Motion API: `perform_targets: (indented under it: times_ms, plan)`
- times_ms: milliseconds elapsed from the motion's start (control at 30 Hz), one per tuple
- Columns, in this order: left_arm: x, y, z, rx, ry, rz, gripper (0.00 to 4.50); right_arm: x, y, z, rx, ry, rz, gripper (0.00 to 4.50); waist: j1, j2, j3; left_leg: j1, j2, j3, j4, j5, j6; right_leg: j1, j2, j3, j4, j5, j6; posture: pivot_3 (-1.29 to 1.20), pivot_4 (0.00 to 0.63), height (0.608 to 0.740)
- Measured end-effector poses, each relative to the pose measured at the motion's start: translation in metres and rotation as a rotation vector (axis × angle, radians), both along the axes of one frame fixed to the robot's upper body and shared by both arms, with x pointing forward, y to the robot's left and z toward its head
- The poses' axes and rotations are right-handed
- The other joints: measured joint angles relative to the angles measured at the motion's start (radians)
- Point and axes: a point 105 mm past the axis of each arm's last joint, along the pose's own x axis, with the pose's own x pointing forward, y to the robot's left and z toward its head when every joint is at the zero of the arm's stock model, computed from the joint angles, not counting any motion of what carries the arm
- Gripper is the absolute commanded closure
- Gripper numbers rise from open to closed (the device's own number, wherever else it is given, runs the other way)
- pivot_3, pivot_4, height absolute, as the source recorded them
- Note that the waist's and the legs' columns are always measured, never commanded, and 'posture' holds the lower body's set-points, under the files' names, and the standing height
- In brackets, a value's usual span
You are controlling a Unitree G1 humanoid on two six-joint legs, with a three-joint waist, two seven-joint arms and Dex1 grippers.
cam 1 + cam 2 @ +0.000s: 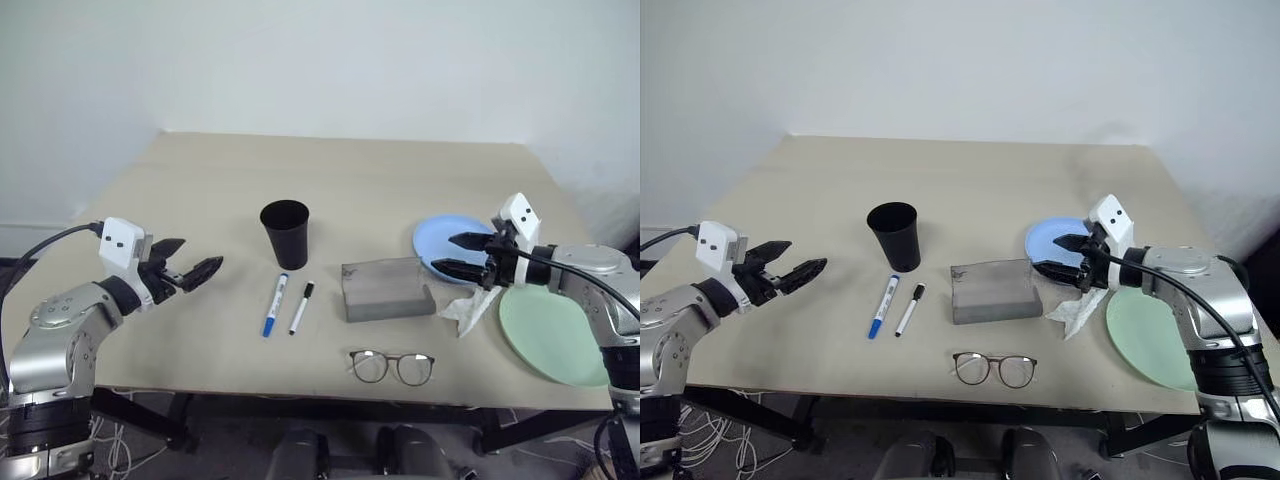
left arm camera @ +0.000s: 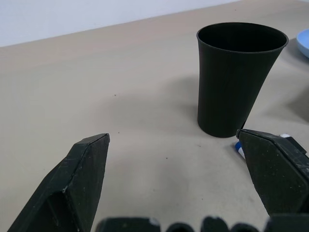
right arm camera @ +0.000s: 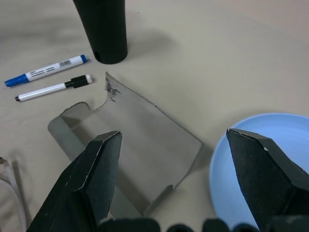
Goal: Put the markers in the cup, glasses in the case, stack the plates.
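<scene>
The black cup (image 1: pixel 285 232) stands upright mid-table. In front of it lie the two markers, blue-capped (image 1: pixel 275 304) and black-capped (image 1: pixel 301 307). To their right rests the grey case (image 1: pixel 385 289), which lies open, and the glasses (image 1: pixel 392 367) lie near the front edge. The light blue plate (image 1: pixel 440 238) and the mint green plate (image 1: pixel 550 335) sit apart at the right. My left gripper (image 1: pixel 200 256) hovers open left of the cup, pointing toward it, holding nothing. My right gripper (image 1: pixel 445 253) is open and empty above the blue plate's left rim, facing the case (image 3: pixel 140 145).
A crumpled white tissue (image 1: pixel 468 310) lies between the case and the green plate, under my right wrist. The green plate reaches close to the table's front right edge. The tan table (image 1: pixel 340 170) has bare room behind the cup.
</scene>
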Motion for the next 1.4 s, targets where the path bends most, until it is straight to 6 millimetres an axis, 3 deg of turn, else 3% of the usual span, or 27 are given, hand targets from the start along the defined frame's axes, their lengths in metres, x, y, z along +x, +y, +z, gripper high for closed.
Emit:
perform_targets:
  times_ms: [633,1133,1400]
  plan:
    - [-0.008,0.002,0.010,0.007,0.004,-0.038,0.01,0.001,-0.005,-0.004,0.003,0.013,-0.018,0.73,0.000,0.000,0.000,0.000,0.000,0.000,0.000,0.000,0.000,0.000,0.000,0.000,0.000,0.000,0.000,0.00,0.000,0.727]
    - [-0.016,-0.039,0.018,0.017,-0.015,-0.245,0.01,-0.007,-0.069,-0.022,-0.038,0.083,-0.233,0.73,0.000,0.001,0.000,0.001,0.000,0.001,0.000,0.000,0.000,0.001,0.001,0.000,0.000,0.000,0.000,0.00,0.000,0.727]
    - [-0.018,-0.050,0.016,0.018,-0.009,-0.288,0.01,-0.019,-0.121,-0.027,-0.068,0.120,-0.393,0.73,0.001,0.000,0.000,0.001,0.000,0.001,0.001,0.000,0.000,0.002,0.001,0.001,0.000,0.000,0.000,0.00,0.000,0.727]
